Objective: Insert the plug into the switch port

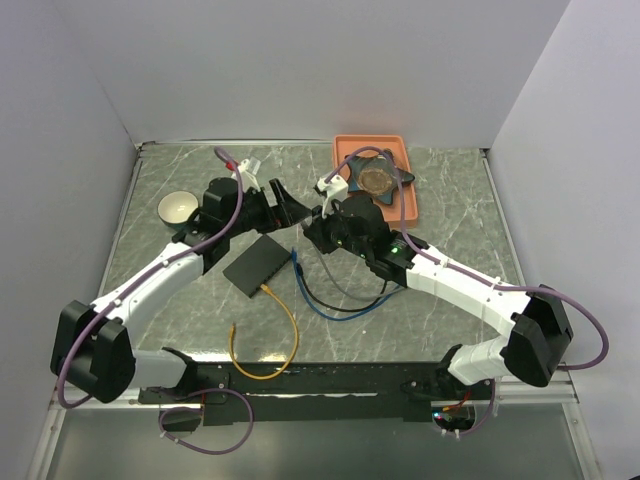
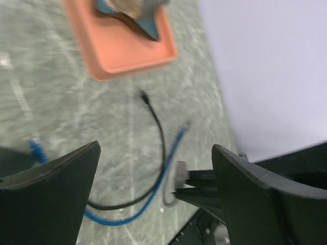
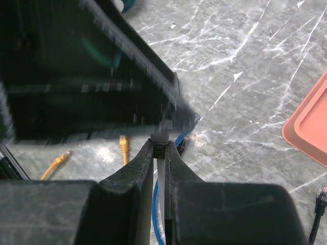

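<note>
- Plug, pale grey, is pictured pinched between the fingers of the right pincer, which are drawn almost together on it, its tip pointing away from the wrist.
- The switch, a flat black box, is found just to the left of that pincer and slightly nearer the arm bases; in the right wrist view the left pincer's finger looms blurred right at the plug's tip, and the switch lies well below, not yet touched by the plug.
- The switch port belongs to the long edge turned toward the right arm. That edge runs diagonally from far-right to near-left, so the plug is judged to need lining up square to it. Single sockets are too small to be told apart.
- A blue cable and a yellow cable are seen at that same edge, apparently plugged in; a free socket between them is presumed.
- The left pincer is held wide open and empty above the desk, just beyond the switch's far side. The right arm is therefore the one placed for insertion.
- Farther off, an orange tray carrying a dark star-shaped object and a bowl are left standing apart.
</note>
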